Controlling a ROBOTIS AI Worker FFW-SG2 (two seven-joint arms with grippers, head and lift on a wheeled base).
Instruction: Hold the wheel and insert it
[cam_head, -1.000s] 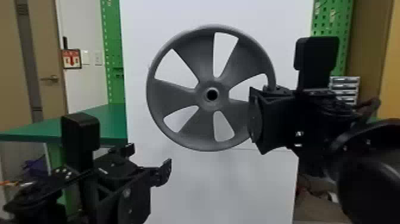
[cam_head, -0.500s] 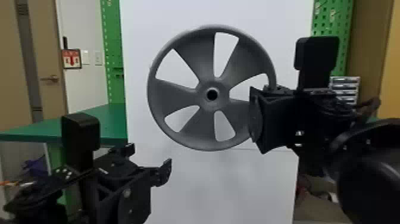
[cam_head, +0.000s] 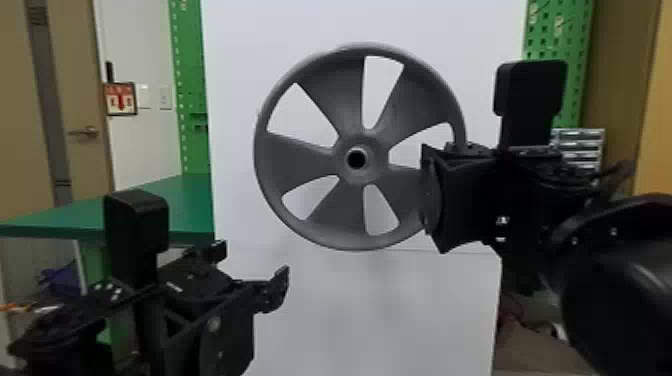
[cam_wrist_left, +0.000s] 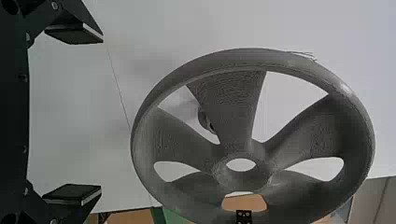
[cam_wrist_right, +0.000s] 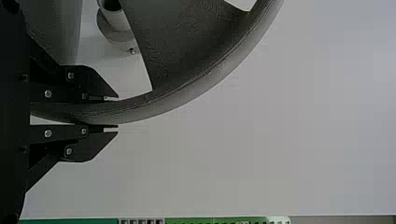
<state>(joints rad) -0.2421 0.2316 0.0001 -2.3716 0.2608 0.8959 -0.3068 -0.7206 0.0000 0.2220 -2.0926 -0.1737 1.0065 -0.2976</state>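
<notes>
Wheel (cam_head: 356, 175), likely light, stiff and best taken by its rim (cam_wrist_right: 149, 105), hangs upright before a white panel (cam_head: 370, 310), edge clasped in the right pincer (cam_wrist_right: 116, 113), the left pincer (cam_wrist_left: 101, 113) spread wide.

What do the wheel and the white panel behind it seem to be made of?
The wheel looks like matte grey plastic, probably 3D-printed: fine, closely spaced lines run over its spokes. The white panel looks smooth and flat, with no grain showing; it may be painted board or plastic sheet, I can't tell which.
</notes>
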